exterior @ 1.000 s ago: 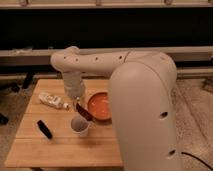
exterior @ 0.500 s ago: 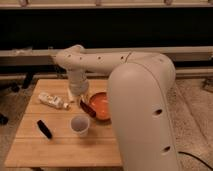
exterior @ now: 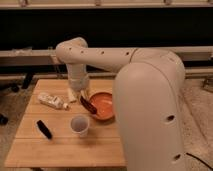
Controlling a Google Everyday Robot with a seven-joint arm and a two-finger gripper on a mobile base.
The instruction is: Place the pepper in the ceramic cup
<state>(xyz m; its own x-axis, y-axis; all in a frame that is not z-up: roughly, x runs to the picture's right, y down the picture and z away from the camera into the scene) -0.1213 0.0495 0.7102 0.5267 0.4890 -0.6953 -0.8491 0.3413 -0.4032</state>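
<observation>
The pepper (exterior: 89, 105) is a slender dark red-brown piece that hangs slanted from my gripper (exterior: 83, 96). The gripper is shut on its upper end and holds it above the table, at the left rim of the orange bowl. The ceramic cup (exterior: 79, 125) is small, pale and round. It stands upright on the wooden table, in front of and below the gripper and a little to its left. It is apart from the pepper. The arm reaches in from the right and bends down over the table.
A wide orange bowl (exterior: 106, 106) sits right of the cup. A plastic bottle (exterior: 52, 101) lies on its side at the left. A black oblong object (exterior: 44, 129) lies at the front left. The wooden table (exterior: 60, 147) ends just in front. My robot's large white body fills the right side.
The gripper has risen from just beside the cup and moved back, carrying the pepper up with it. The cup, bowl, bottle and black object have not moved.
</observation>
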